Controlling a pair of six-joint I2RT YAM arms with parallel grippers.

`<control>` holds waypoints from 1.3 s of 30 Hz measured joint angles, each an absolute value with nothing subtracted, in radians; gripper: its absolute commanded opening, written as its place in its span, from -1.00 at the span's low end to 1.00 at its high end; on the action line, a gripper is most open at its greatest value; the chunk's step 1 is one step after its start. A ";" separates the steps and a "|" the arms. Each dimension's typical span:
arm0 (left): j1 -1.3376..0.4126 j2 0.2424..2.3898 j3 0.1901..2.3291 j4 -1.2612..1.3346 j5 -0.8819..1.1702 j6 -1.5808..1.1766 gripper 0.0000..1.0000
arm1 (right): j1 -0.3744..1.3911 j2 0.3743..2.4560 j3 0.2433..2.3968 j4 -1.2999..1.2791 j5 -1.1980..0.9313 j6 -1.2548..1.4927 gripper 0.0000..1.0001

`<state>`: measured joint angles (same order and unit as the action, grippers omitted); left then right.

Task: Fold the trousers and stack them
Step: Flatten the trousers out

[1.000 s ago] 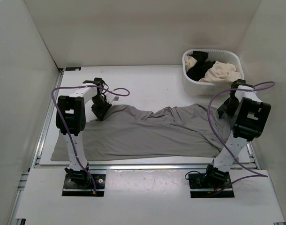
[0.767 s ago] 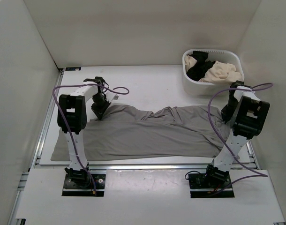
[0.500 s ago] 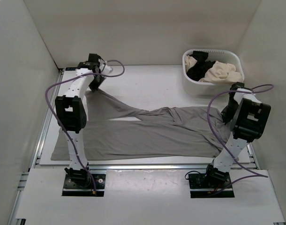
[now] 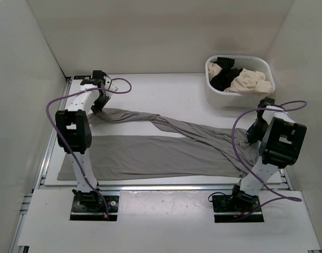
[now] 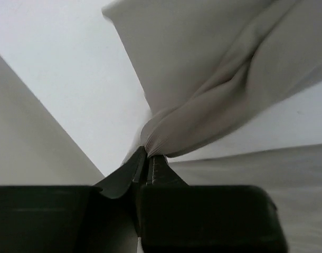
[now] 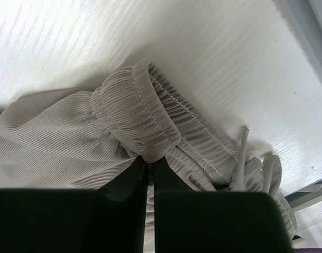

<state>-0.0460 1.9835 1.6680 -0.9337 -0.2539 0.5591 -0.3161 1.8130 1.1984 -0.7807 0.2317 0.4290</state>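
Your left gripper (image 5: 148,157), pinched tight on the leg cuff (image 5: 169,132) of the grey trousers (image 4: 166,150), has drawn that leg out straight behind its fingertips while your right gripper (image 6: 149,159) has just clamped onto the waistband (image 6: 137,118), readying the fold.

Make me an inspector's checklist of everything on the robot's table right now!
Surface: white table, no spills seen.
Job's things: one pair of grey trousers spread across the table, far leg drawn toward the back left; not folded yet.
Clutter: white basket at the back right, holding cream and black clothes.
Grippers: left gripper shut on a pinch of trouser leg; right gripper shut on the elastic waistband.
Cables: purple cables, one looping off each arm.
Surroundings: white walls on three sides; nothing else seen.
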 measured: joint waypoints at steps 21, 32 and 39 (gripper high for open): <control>-0.010 1.913 2.063 -1.002 -0.142 0.585 -0.72 | -0.287 1.607 1.074 -0.811 0.236 0.372 -1.00; -0.003 2.397 2.202 -0.990 -0.154 0.634 0.39 | -0.287 1.644 1.129 -0.812 0.216 0.358 -1.00; 0.009 2.366 2.188 -0.910 -0.203 0.612 0.06 | -0.287 1.644 1.132 -0.811 0.197 0.358 -1.00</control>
